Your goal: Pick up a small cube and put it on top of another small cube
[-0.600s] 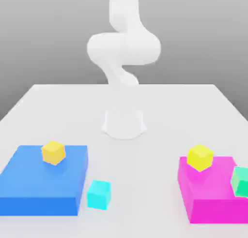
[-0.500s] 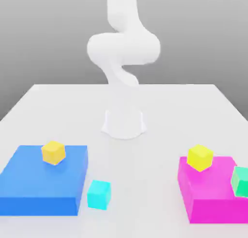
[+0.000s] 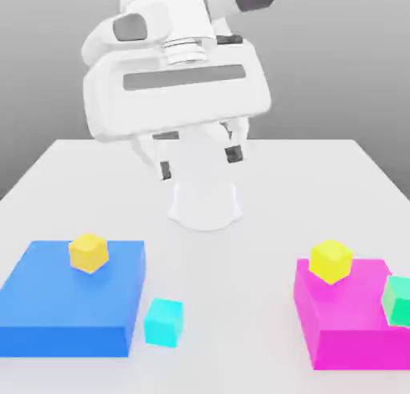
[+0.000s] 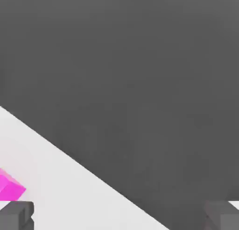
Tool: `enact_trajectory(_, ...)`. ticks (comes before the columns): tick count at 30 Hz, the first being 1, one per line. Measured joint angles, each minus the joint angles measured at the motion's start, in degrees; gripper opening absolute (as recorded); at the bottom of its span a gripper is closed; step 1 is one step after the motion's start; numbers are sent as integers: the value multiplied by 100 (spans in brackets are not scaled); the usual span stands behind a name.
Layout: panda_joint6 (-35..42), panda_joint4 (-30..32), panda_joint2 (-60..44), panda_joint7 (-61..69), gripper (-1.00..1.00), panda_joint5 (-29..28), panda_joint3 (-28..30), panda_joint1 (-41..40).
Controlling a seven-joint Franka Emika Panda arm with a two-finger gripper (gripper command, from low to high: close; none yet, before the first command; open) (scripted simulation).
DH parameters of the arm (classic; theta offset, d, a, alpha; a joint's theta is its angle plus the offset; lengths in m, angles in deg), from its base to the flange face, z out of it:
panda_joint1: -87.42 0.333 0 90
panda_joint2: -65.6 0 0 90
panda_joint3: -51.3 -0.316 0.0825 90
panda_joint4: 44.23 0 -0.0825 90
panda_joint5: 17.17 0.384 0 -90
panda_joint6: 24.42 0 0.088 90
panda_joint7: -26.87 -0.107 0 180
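Claw: your claw (image 3: 198,163) hangs high above the surface (image 3: 240,248), fingers spread wide and holding nothing; one fingertip (image 3: 165,170) and its partner stand well apart.
Small cube: you'll find the cyan small cube (image 3: 164,321) sitting on the surface, just beside the blue block (image 3: 68,304), on that block's side toward the exterior view's right.
Blue block: it carries a yellow cube (image 3: 88,251) on its top.
Magenta block: the magenta block (image 3: 348,320) lies toward the exterior view's right, with a second yellow cube (image 3: 331,260) on it and a mint cube (image 3: 397,299) at its far right edge.
Arm base: the arm base (image 3: 205,204) stands behind the blocks, mid-surface.
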Motion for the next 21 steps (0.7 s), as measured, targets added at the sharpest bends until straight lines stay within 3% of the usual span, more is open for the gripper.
enact_trajectory(11, -789, 715, -1431, 2740, 0, 477, 579, 450)
enact_trajectory(15, -1118, 993, -1848, 3487, 0, 300, 640, 392)
enact_trajectory(19, -1468, 1280, -2160, 3917, 0, -306, 768, 262)
enact_trajectory(21, -1614, 1288, -2323, 4097, 0, -281, 721, 226)
